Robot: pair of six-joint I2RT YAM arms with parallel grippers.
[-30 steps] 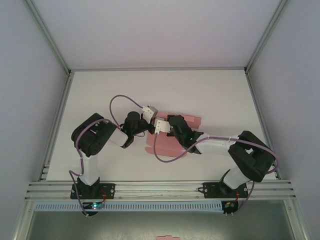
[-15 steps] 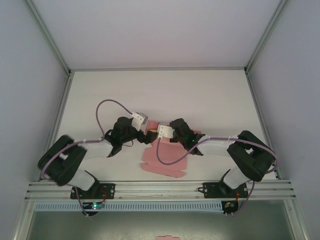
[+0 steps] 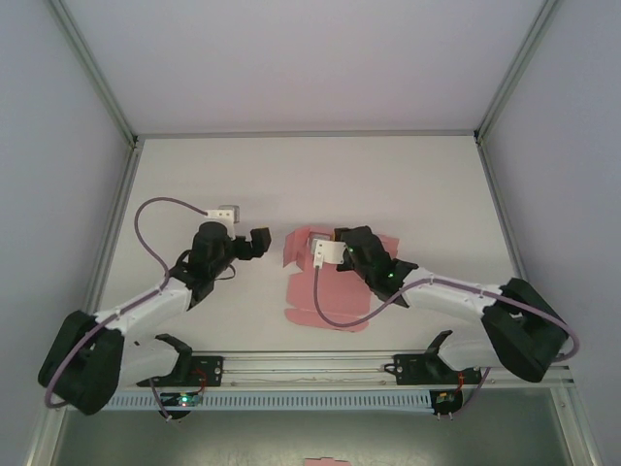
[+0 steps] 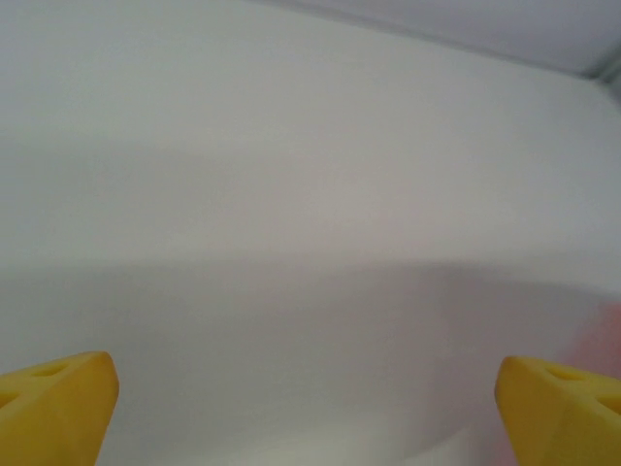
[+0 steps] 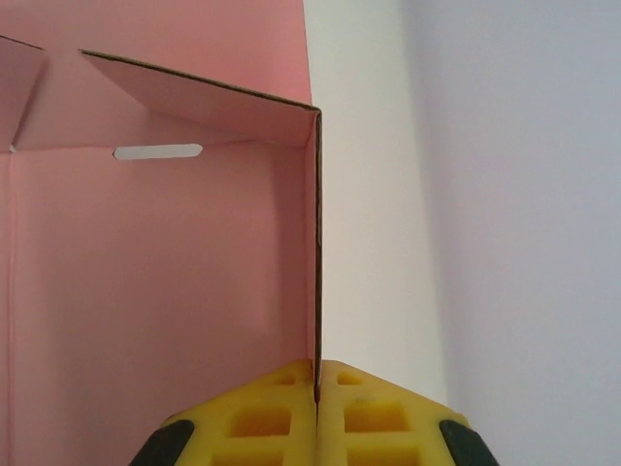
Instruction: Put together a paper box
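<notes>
At the table's [image 3: 408, 184] near middle, the paper box [image 3: 325, 291] is gripped by the right end effector [image 5: 317, 374], clamped edge-on over one upright wall. The left end effector [image 3: 254, 241], fingers spread and empty, is held apart to the box's left, so the right arm is judged nearer.

We can read no text, label, brand, number or sign in any view; the paper box [image 3: 344, 291] is plain pink card on every face we see, with no print on it
</notes>
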